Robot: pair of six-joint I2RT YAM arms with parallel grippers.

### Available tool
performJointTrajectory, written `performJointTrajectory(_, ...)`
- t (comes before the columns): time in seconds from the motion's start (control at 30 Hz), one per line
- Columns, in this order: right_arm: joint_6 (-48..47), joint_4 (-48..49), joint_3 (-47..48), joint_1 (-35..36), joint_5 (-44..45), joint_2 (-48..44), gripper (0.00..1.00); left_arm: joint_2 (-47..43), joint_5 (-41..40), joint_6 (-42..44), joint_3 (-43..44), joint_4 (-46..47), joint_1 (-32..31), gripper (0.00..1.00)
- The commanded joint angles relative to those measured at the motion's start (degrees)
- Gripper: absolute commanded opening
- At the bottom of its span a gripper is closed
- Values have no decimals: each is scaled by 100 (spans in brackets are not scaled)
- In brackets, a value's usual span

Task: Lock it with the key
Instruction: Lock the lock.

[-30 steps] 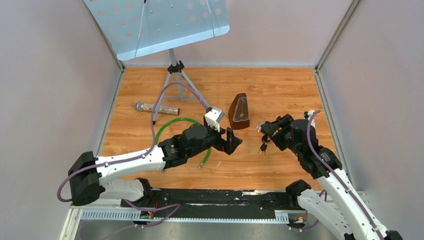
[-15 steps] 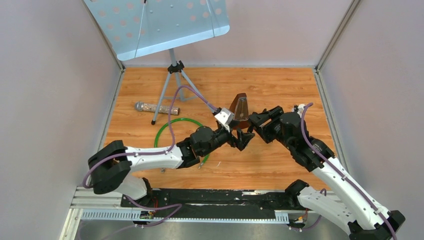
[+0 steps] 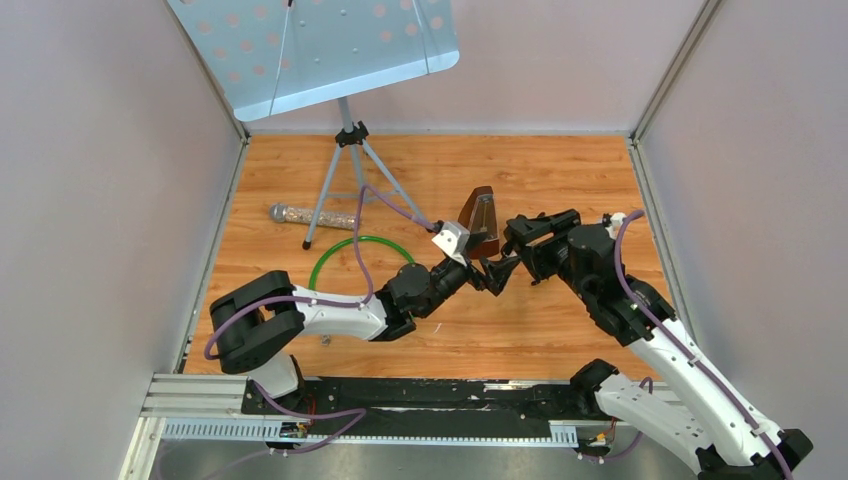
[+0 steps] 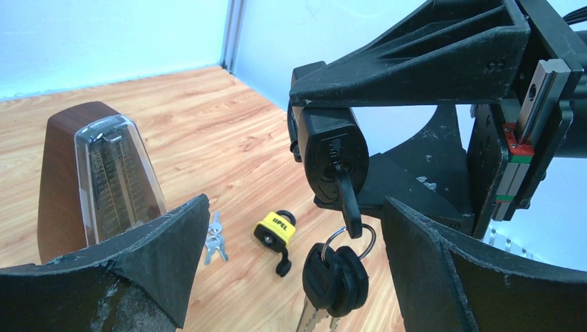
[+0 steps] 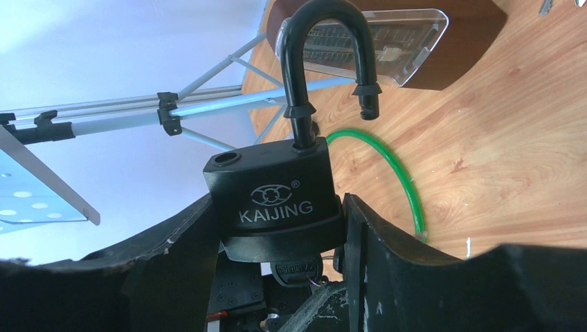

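Fingers [image 5: 176, 242] of right gripper [image 5: 277, 202] pinched on body of black metal padlock [image 5: 271, 183], held aloft over wooden table [image 4: 228, 131], curved shackle [image 5: 332, 41] unlatched. Left gripper [image 4: 294, 204] spread wide, flanking black-headed key [image 4: 346, 197] seated in keyway, not touching. Heavy, rigid, smooth-sided lock; key head small, probably plastic-capped and slippery. Take hold flat across head, above dangling spare keys [image 4: 332, 273].

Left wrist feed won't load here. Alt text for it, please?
The right claw holds a black padlock, key in its keyhole and spare keys dangling, inside the open left claw. On the table: a metronome, a yellow padlock, loose keys.
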Motion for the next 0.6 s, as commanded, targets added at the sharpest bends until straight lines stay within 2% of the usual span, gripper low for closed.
performJointTrajectory(0.0,236,755,385,59,-201,-118,29,11,-511,77,222,862,-86,100)
performJointTrajectory(0.23,256,755,316,59,-195,-198,29,-75,265,484,-86,1683,-106,96)
performJointTrajectory(0.33,270,761,291,58,-226,-235,29,-110,279,504,-184,1882,-105,95)
performJointTrajectory(0.47,352,799,263,59,-320,-278,29,-58,334,464,4,1599,-106,96)
performJointTrajectory(0.57,389,865,268,59,-446,-285,29,34,-25,278,238,1143,-99,95)
